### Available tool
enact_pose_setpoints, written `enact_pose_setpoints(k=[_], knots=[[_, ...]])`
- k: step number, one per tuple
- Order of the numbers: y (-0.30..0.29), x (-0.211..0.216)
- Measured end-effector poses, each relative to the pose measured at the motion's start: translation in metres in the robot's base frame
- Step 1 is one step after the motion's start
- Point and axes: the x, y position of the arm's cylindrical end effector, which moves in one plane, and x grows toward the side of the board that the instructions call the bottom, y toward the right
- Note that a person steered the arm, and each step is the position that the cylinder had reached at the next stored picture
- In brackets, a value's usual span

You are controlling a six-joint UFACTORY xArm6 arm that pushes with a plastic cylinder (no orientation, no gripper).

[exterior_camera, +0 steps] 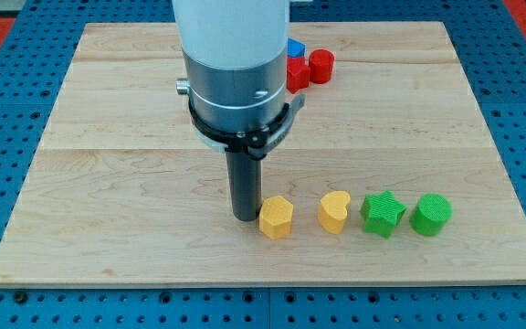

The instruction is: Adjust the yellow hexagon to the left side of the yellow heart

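The yellow hexagon (277, 217) lies on the wooden board near the view's bottom, a little right of the middle. The yellow heart (334, 211) lies to its right with a small gap between them. My tip (244, 217) rests on the board just left of the yellow hexagon, touching or nearly touching its left side.
A green star (382, 213) and a green cylinder (430, 215) continue the row to the right of the heart. At the view's top, partly hidden behind the arm, are a red cylinder (320, 66), another red block (298, 73) and a blue block (296, 47).
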Motion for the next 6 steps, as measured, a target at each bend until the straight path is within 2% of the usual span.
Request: enact_pose_setpoints(k=[1, 2, 3, 4, 6], knots=[[-0.027, -0.035], [-0.021, -0.007], [-0.024, 0.069], [0.012, 0.059], [0.022, 0.042]])
